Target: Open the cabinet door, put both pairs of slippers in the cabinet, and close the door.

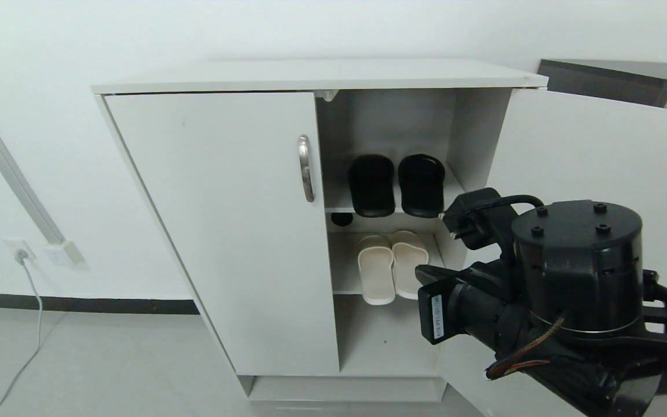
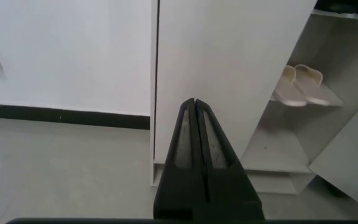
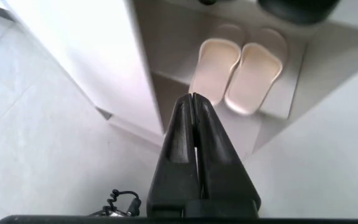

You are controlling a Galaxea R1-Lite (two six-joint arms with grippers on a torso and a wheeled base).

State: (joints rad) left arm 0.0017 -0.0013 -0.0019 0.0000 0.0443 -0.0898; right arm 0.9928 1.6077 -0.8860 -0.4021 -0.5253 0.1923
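Setting: plain indoor room, office or lab type rather than a furnished home. Evidence: bare white walls; dark skirting board (image 1: 79, 303) along the base; pale grey tiled floor (image 1: 107, 359); surface-mounted cable trunking (image 1: 4, 162) running diagonally down to a small junction box (image 1: 62, 253); wall socket (image 1: 19, 250) with a grey cable (image 1: 39, 313) trailing to the floor. Grey desk-like top (image 1: 617, 72) at far right. Only domestic item: white two-door shoe cabinet (image 1: 212, 231), shelves holding black slippers (image 1: 372, 186) and cream slippers (image 1: 376, 269).
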